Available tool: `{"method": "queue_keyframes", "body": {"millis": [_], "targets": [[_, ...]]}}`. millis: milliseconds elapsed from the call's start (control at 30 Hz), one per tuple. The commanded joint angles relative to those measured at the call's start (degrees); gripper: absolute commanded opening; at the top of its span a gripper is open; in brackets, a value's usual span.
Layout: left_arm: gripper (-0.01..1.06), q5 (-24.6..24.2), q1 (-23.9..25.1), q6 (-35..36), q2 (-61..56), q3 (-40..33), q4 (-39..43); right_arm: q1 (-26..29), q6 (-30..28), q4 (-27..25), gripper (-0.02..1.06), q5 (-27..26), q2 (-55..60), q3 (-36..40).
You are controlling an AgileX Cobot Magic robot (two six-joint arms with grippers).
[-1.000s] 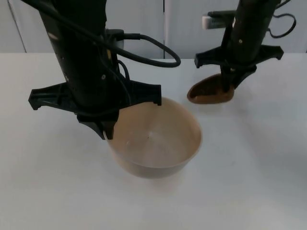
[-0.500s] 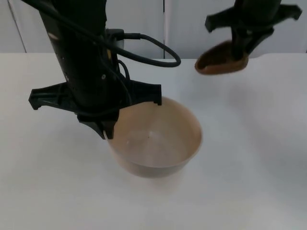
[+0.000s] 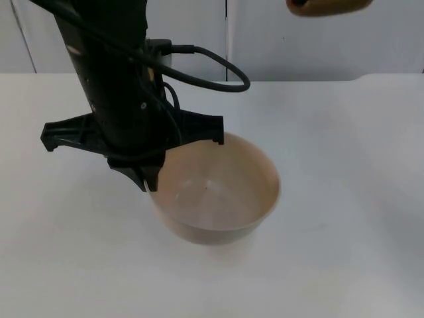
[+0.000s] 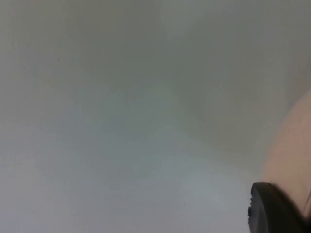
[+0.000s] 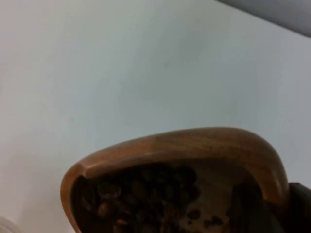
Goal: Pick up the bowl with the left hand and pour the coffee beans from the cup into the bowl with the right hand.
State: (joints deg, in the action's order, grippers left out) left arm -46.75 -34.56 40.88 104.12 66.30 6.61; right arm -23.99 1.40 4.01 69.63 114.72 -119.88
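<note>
Bowl (image 3: pixel 218 195): tan, round, wide-mouthed, seen in the top view near the middle of the white tabletop (image 3: pixel 344 218). Its inside is seen bare and pale. Whether it is lifted off the tabletop or resting on it cannot be told.

Left pincer (image 3: pixel 147 180): placed at the bowl's left rim, under the black left arm that comes down from the upper left. Its fingers are pressed onto the rim, one black tip seen at the edge. In the left wrist view a black fingertip (image 4: pixel 272 208) is seen against a pale tan curved surface, the bowl's wall (image 4: pixel 291 155), with the tabletop beyond.

Cup (image 3: pixel 329 6): brown wood, seen at the upper edge of the top view, right of centre, raised well above the tabletop and well apart from the bowl, in front of the grey partition wall (image 3: pixel 278 40).

Right pincer (image 5: pixel 279 208): seen in the right wrist view pinching the cup (image 5: pixel 194 160) at its rim, a black finger on each side of the wall. Dark coffee beans (image 5: pixel 141 194) are seen heaped inside the cup.
</note>
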Motion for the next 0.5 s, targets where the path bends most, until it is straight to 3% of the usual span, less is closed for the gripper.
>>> {"method": "queue_keyframes", "body": {"millis": [0, 200, 467], "targets": [[0.0, 0.9, -0.2, 0.5, -0.2, 0.2, 0.3, 0.1, -0.7, -0.3, 0.0, 0.3, -1.7, -0.2], [0.0, 1.6, -0.2, 0.5, -0.2, 0.2, 0.3, -1.3, -1.4, -1.3, 0.0, 0.3, -2.4, -0.2], [0.0, 6.1, -0.1, 1.2, -0.2, 0.2, 0.6, -4.2, -2.1, -0.3, 0.0, 0.3, -2.4, 3.8]]}}
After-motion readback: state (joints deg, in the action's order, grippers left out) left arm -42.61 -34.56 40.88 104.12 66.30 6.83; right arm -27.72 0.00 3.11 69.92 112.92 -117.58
